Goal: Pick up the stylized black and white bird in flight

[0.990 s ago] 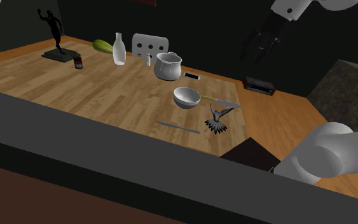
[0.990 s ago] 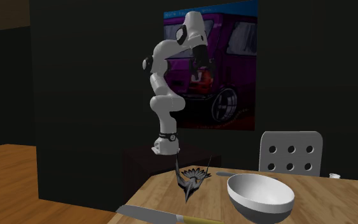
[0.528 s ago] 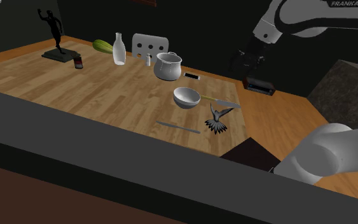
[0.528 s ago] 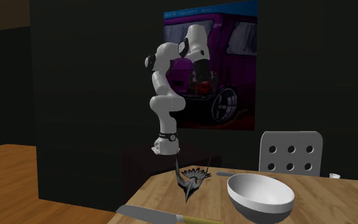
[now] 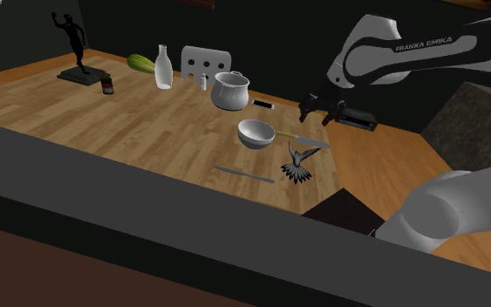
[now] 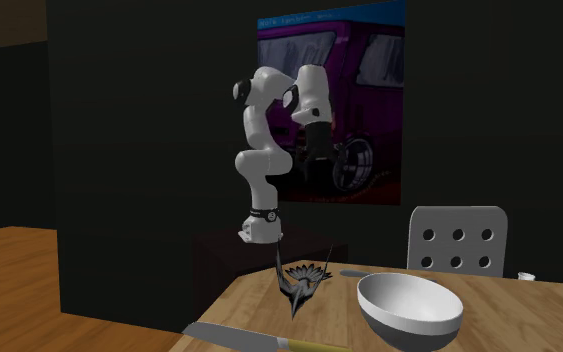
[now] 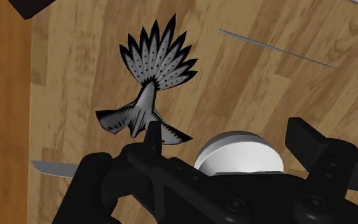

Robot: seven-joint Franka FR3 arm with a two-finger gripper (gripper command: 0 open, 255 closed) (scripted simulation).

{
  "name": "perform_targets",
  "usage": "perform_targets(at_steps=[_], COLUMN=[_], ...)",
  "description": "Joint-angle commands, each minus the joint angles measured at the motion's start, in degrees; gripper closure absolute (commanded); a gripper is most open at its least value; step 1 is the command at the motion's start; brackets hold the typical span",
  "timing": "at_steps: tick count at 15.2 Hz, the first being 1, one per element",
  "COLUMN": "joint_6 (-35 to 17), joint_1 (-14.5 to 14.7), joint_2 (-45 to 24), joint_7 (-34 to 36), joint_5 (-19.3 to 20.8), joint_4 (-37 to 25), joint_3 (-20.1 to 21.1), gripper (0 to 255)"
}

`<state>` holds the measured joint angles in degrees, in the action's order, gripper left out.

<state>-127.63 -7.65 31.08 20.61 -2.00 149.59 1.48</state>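
**Open claw above the table, bird beside the bowl**

The wooden table [image 5: 130, 122] carries everything here, and the white bowl [image 5: 256, 133] near its middle serves as the marker. The white arm [image 5: 409, 52] reaches across above the table. It ends in the black claw [image 5: 322, 106], which hangs in the air up and to the right of the bowl in the shoulder view, touching nothing.

In the wrist view the two fingers [image 7: 152, 133] stand wide apart with nothing clasped between them, and the bowl's rounded rim shows in the gap.

A white lidded pot [image 5: 230, 91] sits near the bowl, on its far side in the shoulder view. A knife [image 5: 304, 138] with a pale handle lies just beside the bowl, on the shoulder view's right.

The black and white bird [image 5: 298, 163] rests on the table near the bowl, down and to the right of it in the shoulder view. It is apart from the bowl, with bare table between them. Its tail feathers are fanned out and its wings are spread.

A thin grey rod [image 5: 245, 174] lies flat on the table, nearer the camera than the bowl in the shoulder view.
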Motion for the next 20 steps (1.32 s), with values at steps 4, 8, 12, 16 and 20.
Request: perform_targets(at_steps=[4, 8, 12, 16, 20], joint_6=[-11.38, -19.62, -27.19, -33.62, -37.13], joint_1=[-3.09, -6.01, -9.16, -11.49, -10.97], joint_2=[-8.90, -17.03, -25.86, -35.05, -40.08], joint_7=[5.27, 10.28, 16.84, 25.73, 30.40], joint_5=[2.03, 4.81, 9.57, 17.22, 21.64], joint_4=[2.55, 2.89, 2.01, -0.18, -1.45], joint_3=[1.01, 1.74, 2.14, 1.01, -1.10], gripper=[0, 0, 0, 0, 0])
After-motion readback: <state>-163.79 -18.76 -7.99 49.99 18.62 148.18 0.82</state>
